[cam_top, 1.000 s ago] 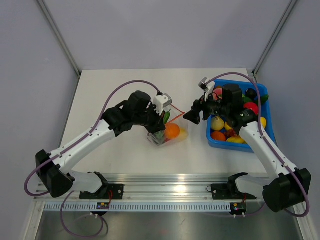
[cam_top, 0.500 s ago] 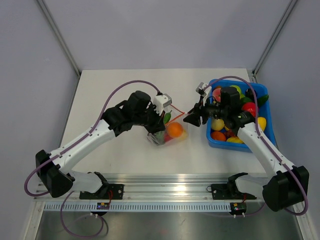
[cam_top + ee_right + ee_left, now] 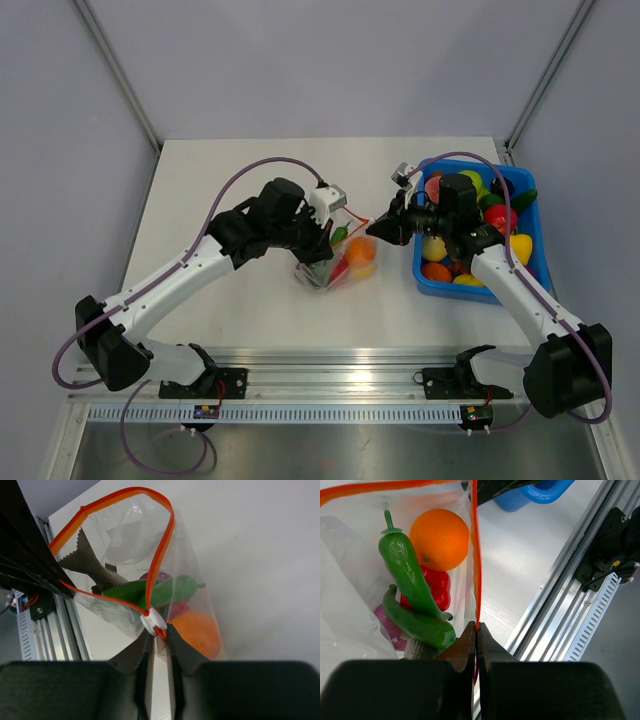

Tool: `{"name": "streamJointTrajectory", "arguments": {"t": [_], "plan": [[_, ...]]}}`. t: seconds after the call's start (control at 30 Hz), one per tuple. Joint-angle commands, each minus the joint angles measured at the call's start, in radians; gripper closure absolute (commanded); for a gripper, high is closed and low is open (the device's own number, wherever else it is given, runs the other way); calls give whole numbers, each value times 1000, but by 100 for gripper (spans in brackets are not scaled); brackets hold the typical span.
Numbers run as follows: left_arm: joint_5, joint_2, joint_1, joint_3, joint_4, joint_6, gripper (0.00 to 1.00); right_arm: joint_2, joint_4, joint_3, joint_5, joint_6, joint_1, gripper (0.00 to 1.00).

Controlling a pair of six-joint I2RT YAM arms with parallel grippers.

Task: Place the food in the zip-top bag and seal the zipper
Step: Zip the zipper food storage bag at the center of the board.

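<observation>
The clear zip-top bag hangs between both grippers just above the table's middle. Its orange-red zipper gapes in a loop. Inside lie an orange, a green chilli, a red pepper, a second green chilli and a grey toy fish. My left gripper is shut on the zipper strip at one end of the mouth. At the opposite end my right gripper is pinched shut on the bag's corner, right behind the white slider. More food fills the bin.
The blue bin stands at the right, under the right arm's forearm. An aluminium rail runs along the table's near edge, close below the bag. Purple cables arch over both arms.
The right gripper has moved a little left and closed from wide open onto the bag's corner at the slider. The bag has shifted slightly up and right. The left grip holds.
</observation>
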Motion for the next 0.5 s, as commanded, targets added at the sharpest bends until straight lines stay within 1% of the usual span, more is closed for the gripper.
{"name": "streamJointTrajectory", "arguments": {"t": [0.0, 0.03, 0.07, 0.1, 0.13, 0.17, 0.23, 0.27, 0.3, 0.37, 0.4, 0.47], "plan": [[8, 21, 6, 64, 1, 21, 100, -26, 84, -7, -25, 24, 0, 83], [-12, 30, 6, 87, -18, 23, 86, -29, 89, -7, -26, 27, -2, 87], [-29, 39, 6, 105, -35, 29, 71, -35, 99, -12, -25, 32, 0, 92], [-49, 73, 6, 133, -56, 41, 53, -45, 118, -28, -25, 46, 0, 100], [-89, 90, 6, 191, -102, 49, 36, -52, 148, -39, -25, 65, 0, 100], [-97, 103, 6, 228, -124, 58, 29, -59, 186, -48, -26, 73, 1, 100], [-92, 136, 6, 280, -154, 98, 24, -72, 193, -62, -25, 75, 0, 100], [-83, 142, 4, 326, -156, 109, 23, -72, 187, -62, -23, 69, 1, 100], [-72, 145, 6, 337, -151, 139, 23, -72, 182, -62, -23, 64, 1, 100], [-34, 137, 4, 342, -101, 168, 24, -72, 173, -61, -26, 60, 0, 100], [35, 130, 6, 331, -52, 214, 24, -73, 173, -59, -31, 60, 0, 100], [78, 125, 4, 311, -6, 257, 24, -75, 175, -59, -34, 60, 1, 100]]}}
